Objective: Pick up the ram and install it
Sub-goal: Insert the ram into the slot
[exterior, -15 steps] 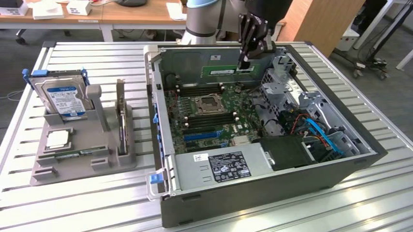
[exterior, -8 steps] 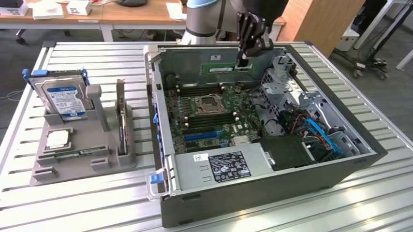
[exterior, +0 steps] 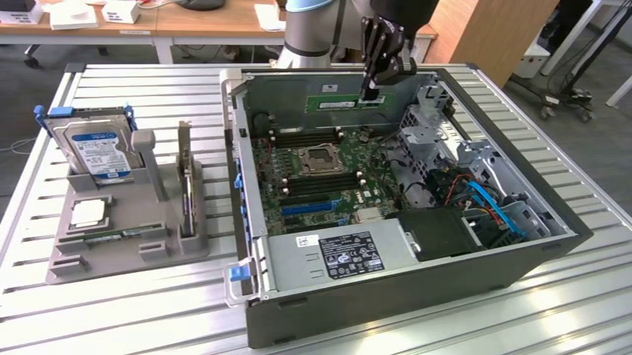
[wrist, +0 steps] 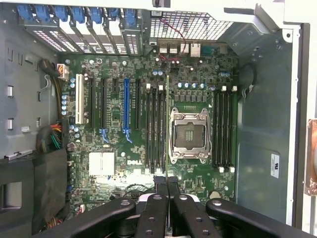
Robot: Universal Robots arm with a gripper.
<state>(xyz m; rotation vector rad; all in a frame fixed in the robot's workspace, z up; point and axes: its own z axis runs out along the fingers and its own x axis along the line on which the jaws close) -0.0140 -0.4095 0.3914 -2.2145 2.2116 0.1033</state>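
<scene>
Aloft, fingers (exterior: 371, 89) pinch ram (exterior: 336, 103) edge-on above memory slots (wrist: 154, 129).

I saw the ram (exterior: 336, 102), a long, thin green board with a white label, pinched at one end in the closed tool (exterior: 371, 95). It hung level on its long edge above the motherboard (exterior: 316, 174), at about twelve o'clock of the processor socket (exterior: 321, 157). From the wrist the ram (wrist: 167, 124) appeared edge-on, parallel to the memory slots (wrist: 154, 129).
</scene>
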